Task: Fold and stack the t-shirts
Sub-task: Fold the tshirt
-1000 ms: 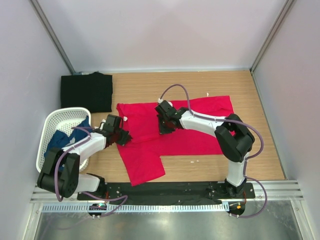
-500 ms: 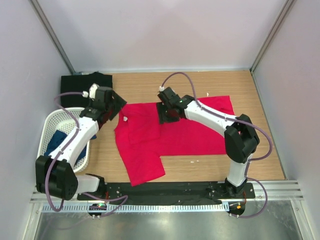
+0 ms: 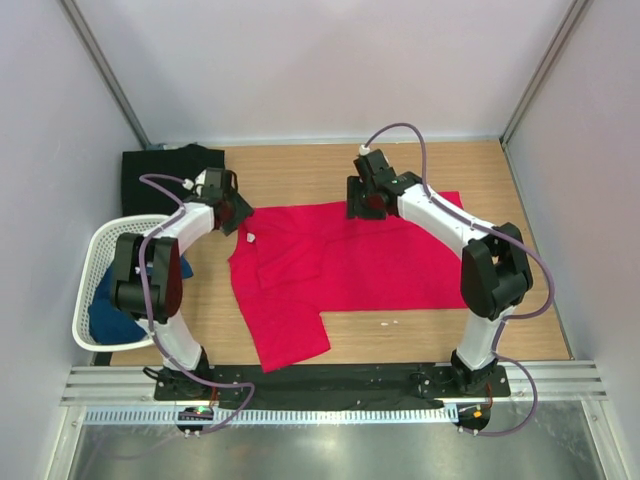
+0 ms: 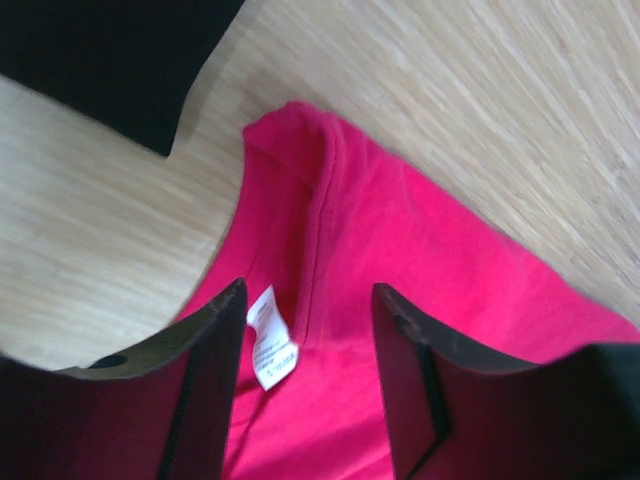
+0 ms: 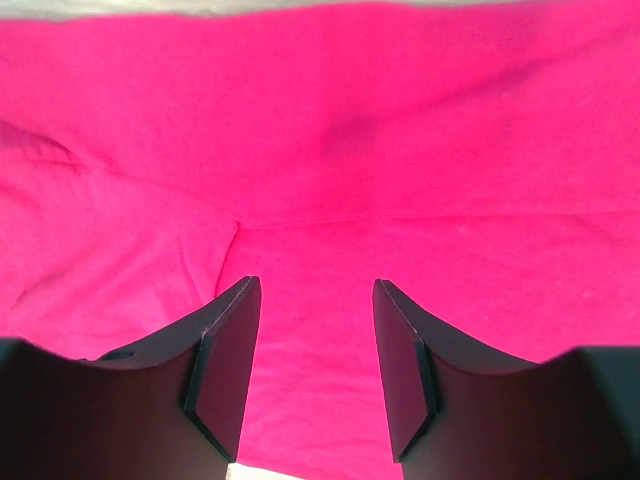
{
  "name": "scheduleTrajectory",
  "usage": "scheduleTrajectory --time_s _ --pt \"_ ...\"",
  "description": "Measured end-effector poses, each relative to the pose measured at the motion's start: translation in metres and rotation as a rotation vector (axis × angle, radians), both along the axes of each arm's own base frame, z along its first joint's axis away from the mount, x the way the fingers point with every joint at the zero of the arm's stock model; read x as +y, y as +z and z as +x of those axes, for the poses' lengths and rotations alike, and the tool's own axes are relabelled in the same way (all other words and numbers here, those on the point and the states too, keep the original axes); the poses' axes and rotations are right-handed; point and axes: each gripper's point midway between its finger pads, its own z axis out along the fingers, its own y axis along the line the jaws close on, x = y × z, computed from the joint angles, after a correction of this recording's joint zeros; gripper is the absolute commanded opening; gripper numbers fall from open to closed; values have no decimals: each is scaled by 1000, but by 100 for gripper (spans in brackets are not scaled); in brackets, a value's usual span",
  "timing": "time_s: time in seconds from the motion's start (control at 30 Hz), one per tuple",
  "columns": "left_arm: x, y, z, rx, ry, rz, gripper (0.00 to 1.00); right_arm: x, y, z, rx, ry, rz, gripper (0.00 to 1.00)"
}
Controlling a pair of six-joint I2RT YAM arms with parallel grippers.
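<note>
- Top external view: a bright red cloth t-shirt [image 3: 380, 262] is lying spread flat across the middle of the pale wooden desk [image 3: 300, 168], with one part reaching toward the near edge left of centre.
- A folded black cloth t-shirt [image 3: 165, 182] is resting in the far left corner of the desk.
- A white plastic mesh basket [image 3: 97, 248] is sitting at the left edge, and a dark blue cloth t-shirt [image 3: 103, 315] is lying bunched inside it.
- The left gripper [image 3: 233, 211] is hanging over the far left corner of the red t-shirt, just beside the black one. The right gripper [image 3: 366, 205] is hanging over the red t-shirt's far edge, near the desk's middle.
- Left wrist view: the left gripper [image 4: 308, 292] is standing released, with its two dark fingers [image 4: 212, 350] spread and nothing pinched between them.
- Below the gap, the red t-shirt [image 4: 420, 260] is showing a ridged seam, and a small white neck label [image 4: 272, 338] is lying just beside the left finger.
- A corner of the black t-shirt [image 4: 110, 60] is showing at the top left, apart from the red cloth, with bare desk [image 4: 470, 90] between them.
- Right wrist view: the right gripper [image 5: 315, 288] is also standing released, its fingers [image 5: 222, 365] parted over the cloth and clamping nothing.
- The red t-shirt [image 5: 330, 130] is filling nearly the whole view, with a fold line running across it just beyond the fingertips.
</note>
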Motion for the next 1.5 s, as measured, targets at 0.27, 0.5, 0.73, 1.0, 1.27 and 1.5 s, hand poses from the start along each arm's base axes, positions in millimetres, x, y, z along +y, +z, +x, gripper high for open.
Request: scheduleTrajectory --time_s 0.27,0.5,0.73,1.0,1.27,1.5 --pt "2 -4 29 -76 -10 -3 26 -6 -25 -11 45 -2 -33 54" --pt "7 -15 39 -85 -1 -1 14 -20 -49 8 60 -51 -39 52" --pt "16 -20 41 -115 24 -2 0 -19 -62 36 36 -85 -48 52" --pt "21 -37 21 -156 54 -23 0 -18 -74 51 26 -118 -54 52" --pt "26 -33 26 -222 85 -47 7 -33 -80 54 35 -152 -66 52" --pt "31 -29 29 -241 80 -46 53 -35 -82 52 50 -142 -66 53"
